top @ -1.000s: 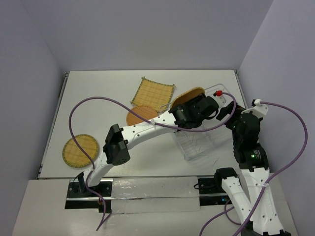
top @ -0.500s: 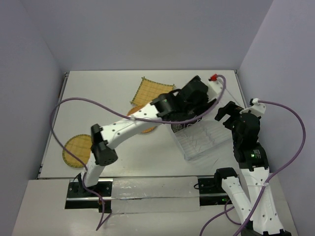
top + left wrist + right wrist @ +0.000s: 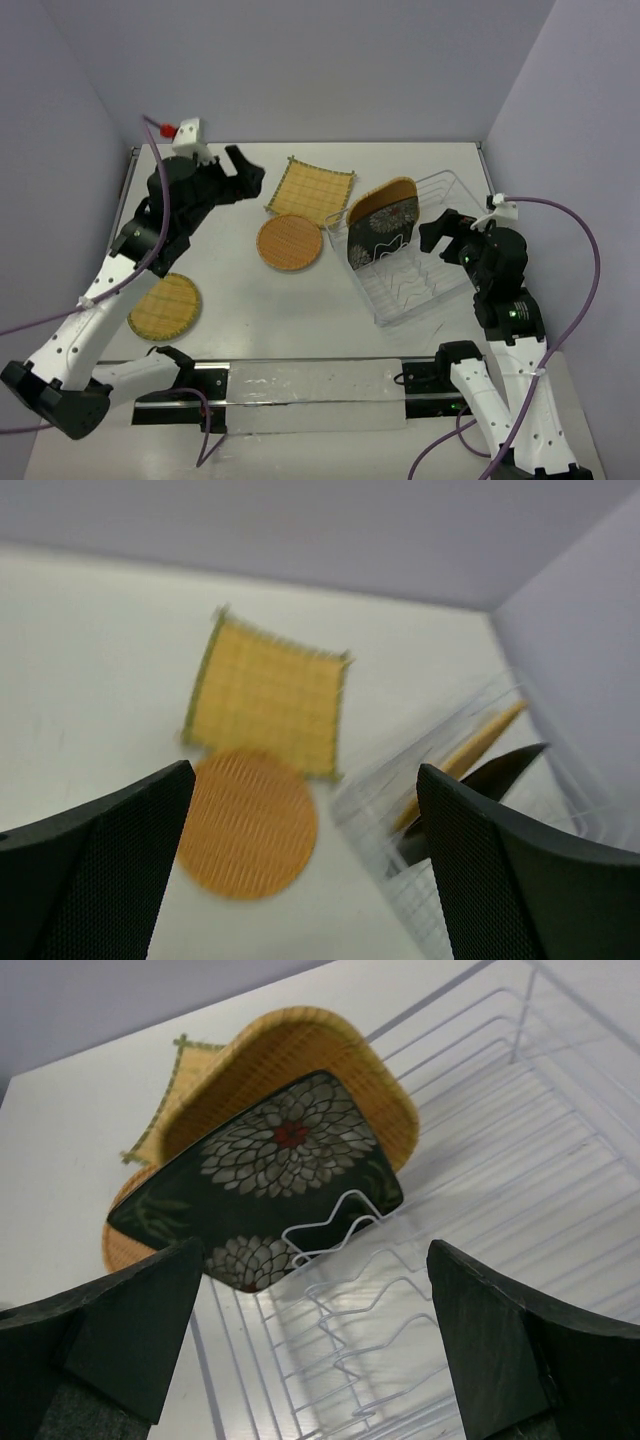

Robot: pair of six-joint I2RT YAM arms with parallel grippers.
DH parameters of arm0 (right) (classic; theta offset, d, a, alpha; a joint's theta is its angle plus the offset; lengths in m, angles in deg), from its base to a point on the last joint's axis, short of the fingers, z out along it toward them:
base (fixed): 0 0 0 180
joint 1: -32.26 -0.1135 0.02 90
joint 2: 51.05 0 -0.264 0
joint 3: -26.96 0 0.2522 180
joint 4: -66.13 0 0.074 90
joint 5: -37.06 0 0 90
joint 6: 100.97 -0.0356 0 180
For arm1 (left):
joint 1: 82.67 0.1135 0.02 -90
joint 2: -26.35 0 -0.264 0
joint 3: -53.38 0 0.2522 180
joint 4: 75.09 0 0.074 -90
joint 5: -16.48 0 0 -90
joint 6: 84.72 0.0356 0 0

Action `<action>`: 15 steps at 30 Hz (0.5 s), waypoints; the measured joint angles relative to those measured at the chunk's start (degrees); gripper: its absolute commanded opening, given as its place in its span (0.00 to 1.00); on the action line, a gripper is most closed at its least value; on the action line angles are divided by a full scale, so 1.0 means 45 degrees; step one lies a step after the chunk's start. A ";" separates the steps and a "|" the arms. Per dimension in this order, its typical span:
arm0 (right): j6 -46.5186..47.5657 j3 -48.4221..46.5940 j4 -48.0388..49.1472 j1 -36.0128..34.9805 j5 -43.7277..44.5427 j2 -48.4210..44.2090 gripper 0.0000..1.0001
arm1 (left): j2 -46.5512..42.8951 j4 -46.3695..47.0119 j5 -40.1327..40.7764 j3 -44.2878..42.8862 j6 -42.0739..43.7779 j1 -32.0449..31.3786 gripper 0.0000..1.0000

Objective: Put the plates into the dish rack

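2 plates stand on edge in the dish rack [image 3: 415,290], propped by its tines [image 3: 330,1215]: dark plate [image 3: 382,240] in front, woven plate [image 3: 385,192] behind. 3 lie flat on the table [image 3: 280,312], not yet loaded: fringed plate [image 3: 310,188], orange plate [image 3: 290,242], tan plate [image 3: 164,305]. Left gripper [image 3: 247,170], far left, and right gripper [image 3: 437,230], beside the rack, gape empty.

Left wrist view: motion-blurred all over; the pale silvery wire dish rack [image 3: 372,802] at 4 o'clock is a smear, its tines unreadable
Rounded-square woven tan plate [image 3: 290,1060]: lower part hidden behind the dark square flower-patterned plate [image 3: 270,1170]
Fringed square bamboo plate [image 3: 168,1095]: only a strip shows at 10 o'clock in the right wrist view
Round orange woven plate [image 3: 120,1250]: a sliver at 9 o'clock, rest behind the dark plate
Rack, right wrist view: cut by the right and bottom edges
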 measured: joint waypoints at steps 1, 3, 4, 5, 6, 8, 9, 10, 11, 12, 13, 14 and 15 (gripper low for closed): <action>0.0031 0.0000 0.0039 -0.0017 -0.0311 0.0070 1.00 | -0.0473 -0.0082 -0.0028 0.0958 -0.0593 0.0488 0.99; 0.0082 0.0000 0.0125 -0.0088 -0.0816 0.0193 1.00 | -0.1202 -0.0408 -0.0241 0.2754 -0.1641 0.1676 0.99; 0.0112 0.0000 0.0160 -0.0131 -0.1038 0.0240 1.00 | -0.1490 -0.0638 -0.0375 0.3525 -0.2061 0.2233 0.99; 0.0136 0.0000 0.0188 -0.0184 -0.1230 0.0264 1.00 | -0.1707 -0.0557 -0.0655 0.4259 -0.2362 0.2757 0.99; 0.0151 0.0000 0.0221 -0.0231 -0.1411 0.0285 1.00 | -0.1898 -0.0409 -0.1007 0.4950 -0.2583 0.3120 0.99; 0.0185 0.0000 0.0314 -0.0311 -0.1781 0.0319 1.00 | -0.2065 -0.0009 -0.1910 0.6079 -0.2839 0.3483 0.99; 0.0195 0.0003 0.0372 -0.0344 -0.1960 0.0352 1.00 | -0.1970 0.0314 -0.2445 0.6524 -0.2905 0.3549 0.99; 0.0197 0.0005 0.0429 -0.0373 -0.2121 0.0401 1.00 | -0.1740 0.0774 -0.3035 0.6873 -0.2934 0.3567 0.99; 0.0200 0.0005 0.0482 -0.0407 -0.2279 0.0463 1.00 | -0.1402 0.1267 -0.3612 0.7136 -0.2941 0.3576 0.99; 0.0203 0.0005 0.0521 -0.0444 -0.2412 0.0531 1.00 | -0.0988 0.1695 -0.4092 0.7301 -0.2943 0.3587 0.99; 0.0206 0.0005 0.0550 -0.0480 -0.2528 0.0600 1.00 | -0.0557 0.2085 -0.4520 0.7426 -0.2946 0.3601 0.99; 0.0213 0.0005 0.0561 -0.0507 -0.2613 0.0631 1.00 | -0.0116 0.2532 -0.4959 0.7537 -0.2940 0.3661 0.99; 0.0221 0.0007 0.0576 -0.0525 -0.2662 0.0650 1.00 | 0.0321 0.2983 -0.5397 0.7638 -0.2931 0.3741 0.99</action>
